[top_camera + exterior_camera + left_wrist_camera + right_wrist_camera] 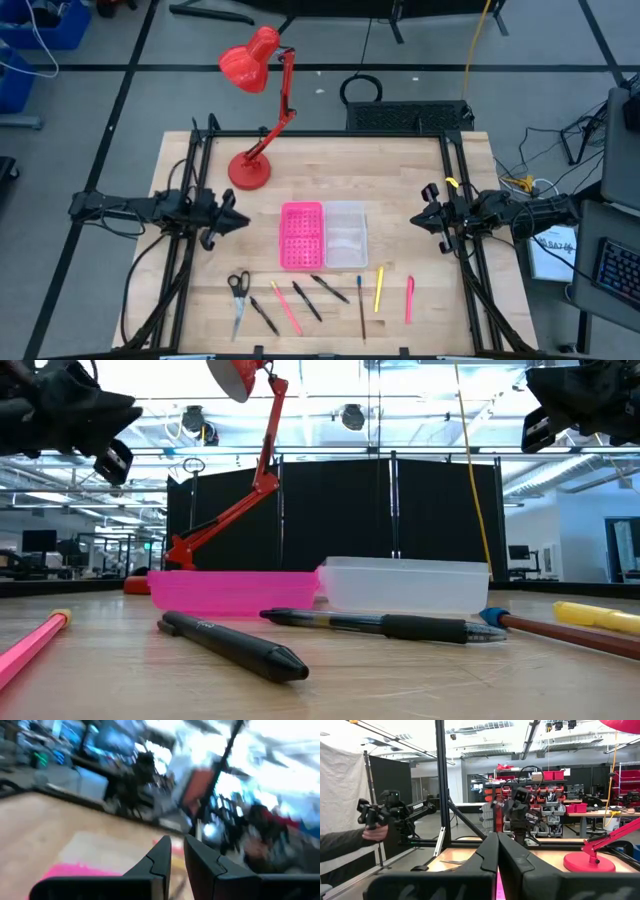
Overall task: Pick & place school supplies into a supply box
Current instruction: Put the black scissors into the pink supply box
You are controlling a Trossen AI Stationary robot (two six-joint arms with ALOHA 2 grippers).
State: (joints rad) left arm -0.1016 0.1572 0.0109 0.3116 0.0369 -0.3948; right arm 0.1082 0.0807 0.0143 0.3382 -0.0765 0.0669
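The supply box lies open mid-table, its pink half (301, 236) joined to its clear tray (346, 234); the low view shows the pink half (230, 592) and the tray (405, 585) resting on their flat bottoms. Nearer the front edge lie black-handled scissors (238, 295) and a row of pens and pencils: black (305, 300), pink (285, 305), black, black, brown (361, 305), yellow (379, 288), pink (409, 298). My left gripper (235, 222) hovers left of the box, its fingers a narrow gap apart (177, 852). My right gripper (418, 218) hovers right of the box, shut (497, 851). Neither holds anything.
A red desk lamp stands on its base (248, 170) at the far left of the table, its head (250, 62) reaching beyond the far edge. Black frame rails run along both table sides. In the right wrist view a person's hand (372, 832) shows beyond the table.
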